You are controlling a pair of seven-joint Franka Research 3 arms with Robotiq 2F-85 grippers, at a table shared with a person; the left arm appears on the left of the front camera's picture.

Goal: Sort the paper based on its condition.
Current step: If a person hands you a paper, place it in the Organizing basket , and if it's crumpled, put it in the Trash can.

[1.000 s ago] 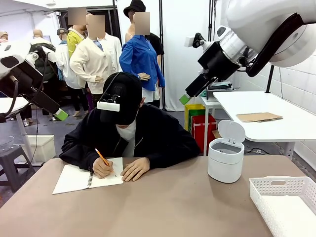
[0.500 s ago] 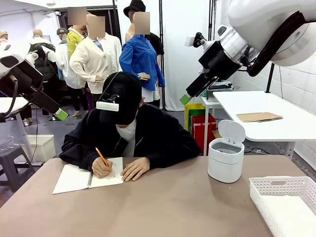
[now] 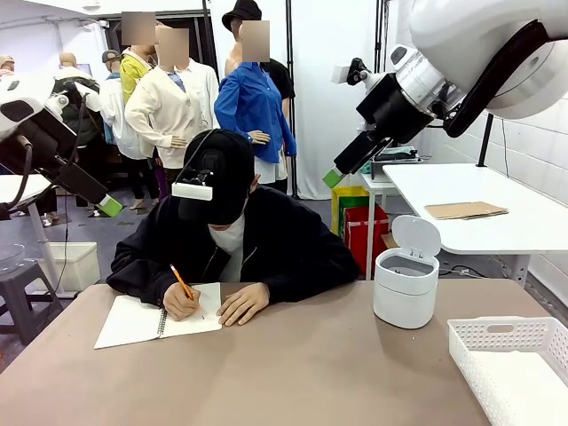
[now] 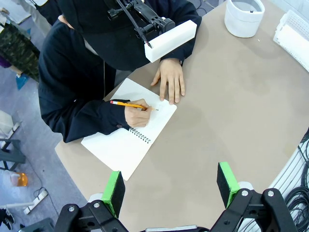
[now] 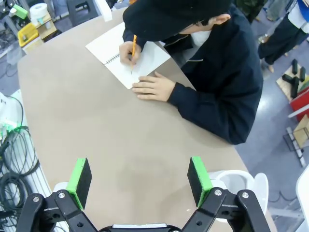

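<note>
Left gripper (image 4: 170,186) and right gripper (image 5: 139,180) hang wide, empty; lower left of front view, person (image 3: 284,244) writes in notebook (image 3: 133,321) with pencil (image 3: 182,281).

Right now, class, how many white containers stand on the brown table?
2: a round bin with its lid raised, right of the person, and a slotted basket at the near right edge, cut off by the frame. None seems hidden.

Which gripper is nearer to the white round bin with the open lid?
Right. The right gripper hangs open almost above the white round bin; the left gripper hangs open above the other end of the table.
</note>
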